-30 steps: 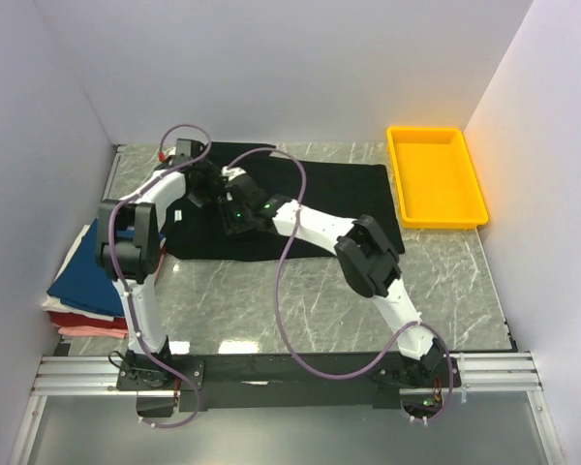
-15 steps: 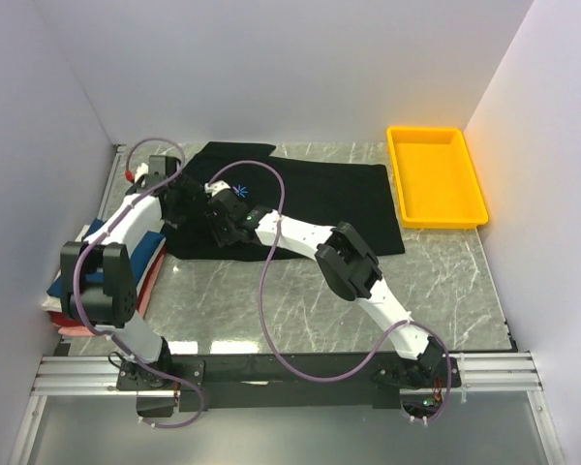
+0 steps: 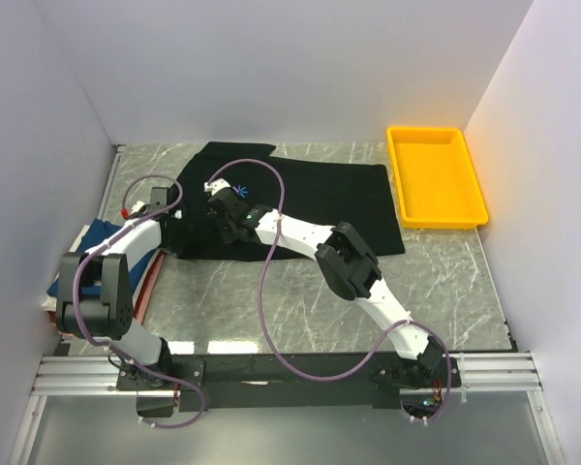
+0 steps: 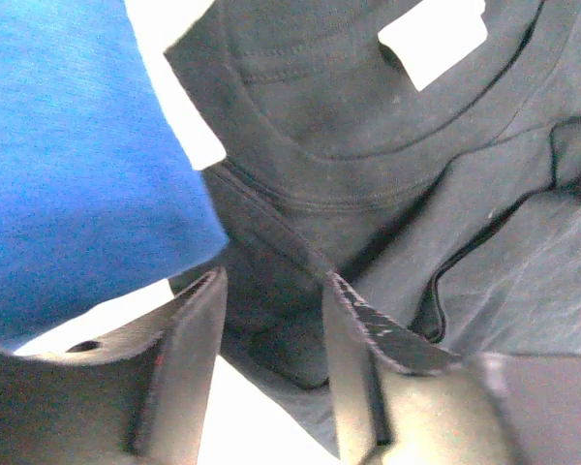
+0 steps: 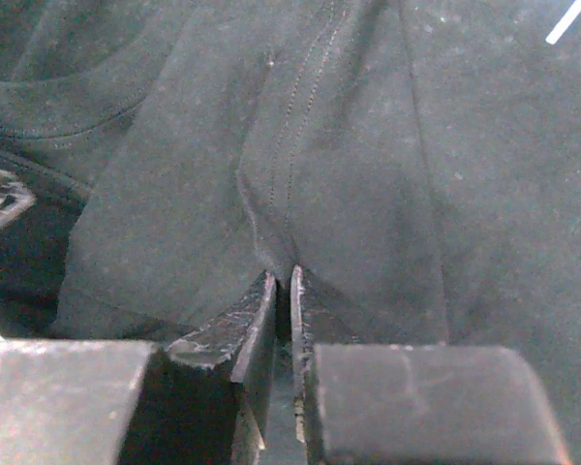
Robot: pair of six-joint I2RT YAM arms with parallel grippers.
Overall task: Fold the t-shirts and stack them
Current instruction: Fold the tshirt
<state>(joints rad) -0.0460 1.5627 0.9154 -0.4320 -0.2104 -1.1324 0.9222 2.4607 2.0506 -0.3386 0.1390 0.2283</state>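
Left gripper (image 4: 271,288) nearer; one black t-shirt (image 3: 339,194)

Top external: high behind the arm bases, looking down on the whole table (image 3: 465,281). Wrist views: very close, looking along left pincer (image 4: 273,283) and right pincer (image 5: 283,278); all share the black t-shirt (image 3: 339,189).

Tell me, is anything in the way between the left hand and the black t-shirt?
No, nothing visible is. The open left hand has the edge of the black t-shirt right between its fingers. The blue t-shirt lies off to one side, not in between. The right hand pinches the black cloth.
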